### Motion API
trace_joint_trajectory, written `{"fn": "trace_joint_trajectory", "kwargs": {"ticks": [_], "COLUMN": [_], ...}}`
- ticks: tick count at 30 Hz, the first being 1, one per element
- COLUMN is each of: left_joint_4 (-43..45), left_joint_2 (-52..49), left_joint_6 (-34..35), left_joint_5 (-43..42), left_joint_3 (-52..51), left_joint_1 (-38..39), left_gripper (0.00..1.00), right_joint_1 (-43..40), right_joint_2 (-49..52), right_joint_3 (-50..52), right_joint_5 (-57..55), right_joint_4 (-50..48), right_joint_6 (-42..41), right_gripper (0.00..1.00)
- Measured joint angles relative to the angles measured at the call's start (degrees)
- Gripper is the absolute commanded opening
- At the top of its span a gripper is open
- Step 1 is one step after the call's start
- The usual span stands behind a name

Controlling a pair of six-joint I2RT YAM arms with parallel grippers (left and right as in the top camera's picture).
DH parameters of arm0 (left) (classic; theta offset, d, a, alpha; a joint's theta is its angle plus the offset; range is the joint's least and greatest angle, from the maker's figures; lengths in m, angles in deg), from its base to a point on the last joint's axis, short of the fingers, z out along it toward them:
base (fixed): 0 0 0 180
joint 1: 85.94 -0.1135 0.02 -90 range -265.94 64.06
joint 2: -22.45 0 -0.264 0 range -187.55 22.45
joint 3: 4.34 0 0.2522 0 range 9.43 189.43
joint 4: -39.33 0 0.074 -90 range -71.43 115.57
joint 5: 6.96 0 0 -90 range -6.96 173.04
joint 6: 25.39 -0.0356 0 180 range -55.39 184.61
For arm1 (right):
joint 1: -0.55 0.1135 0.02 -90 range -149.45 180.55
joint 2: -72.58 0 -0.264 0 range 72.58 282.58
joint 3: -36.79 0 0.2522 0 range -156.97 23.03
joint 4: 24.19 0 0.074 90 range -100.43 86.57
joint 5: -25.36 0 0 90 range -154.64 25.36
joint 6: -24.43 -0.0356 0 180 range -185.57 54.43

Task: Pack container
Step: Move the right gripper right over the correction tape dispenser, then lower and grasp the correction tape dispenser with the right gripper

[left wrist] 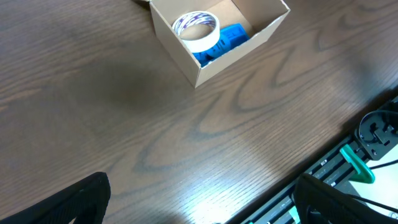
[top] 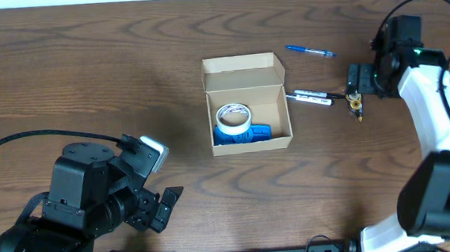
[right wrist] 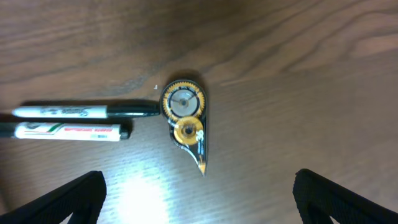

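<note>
The container (top: pixel 245 80) sits open mid-table (top: pixel 86 72), with a tape roll (top: pixel 232 116) inside. To its right, my right hand (right wrist: pixel 199 190) hovers spread wide and empty over a correction-tape dispenser (right wrist: pixel 185 121). My left hand (left wrist: pixel 200 199), also wide and empty, is off its near-left corner.

No lettering can be read. At the left of the right wrist view, the dark marker (right wrist: pixel 81 111) and the white marker (right wrist: pixel 65 131) each carry a line of print, too blurred to make out.
</note>
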Motion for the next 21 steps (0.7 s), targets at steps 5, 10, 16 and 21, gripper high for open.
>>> {"fn": "trace_joint_trajectory", "kwargs": {"ticks": [5,10,16,21], "left_joint_4": [0.02,0.00,0.02,0.02], "left_joint_2": [0.00,0.00,0.00,0.00], "left_joint_6": [0.00,0.00,0.00,0.00], "left_joint_5": [0.00,0.00,0.00,-0.02], "left_joint_3": [0.00,0.00,0.00,0.00], "left_joint_1": [0.00,0.00,0.00,0.00], "left_gripper": [0.95,0.95,0.95,0.95], "right_joint_1": [-0.11,-0.83,-2.58,-3.32], "right_joint_2": [5.77,10.25,11.56,12.63], "right_joint_3": [0.02,0.09,0.11,0.11], "right_joint_5": [1.53,3.52,4.04,4.28], "right_joint_4": [-2.64,-3.67,-4.00,-4.33], "right_joint_6": [1.86,4.48,7.96,10.23], "right_gripper": [0.99,0.99,0.98,0.98]}}
